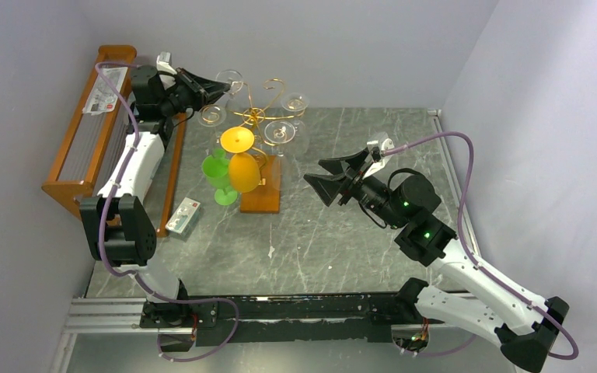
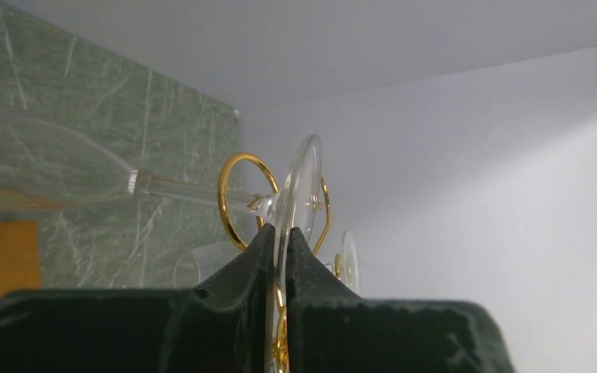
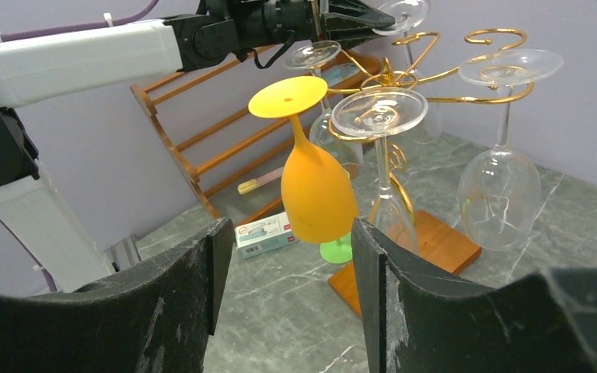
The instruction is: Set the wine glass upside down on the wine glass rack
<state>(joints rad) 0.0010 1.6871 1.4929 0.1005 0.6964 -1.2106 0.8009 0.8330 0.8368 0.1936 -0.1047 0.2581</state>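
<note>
The wine glass rack [image 1: 260,109] is gold wire with curled arms on an orange-brown base [image 1: 263,194]. My left gripper [image 1: 206,89] is high at its back left, shut on the foot of a clear wine glass [image 1: 229,78]. In the left wrist view the jaws [image 2: 280,233] pinch the foot disc [image 2: 299,183]. The stem [image 2: 194,190] crosses a gold loop [image 2: 237,198], and the bowl [image 2: 39,167] points away. My right gripper [image 1: 317,175] stands open to the right of the rack, with nothing between its fingers [image 3: 218,264].
An orange glass [image 3: 315,190] and clear glasses [image 3: 378,113] [image 3: 501,186] hang upside down on the rack. A green glass [image 1: 218,175] stands beside the base. A stepped wooden shelf [image 1: 85,132] lines the left wall. A small box [image 1: 184,215] lies on the table.
</note>
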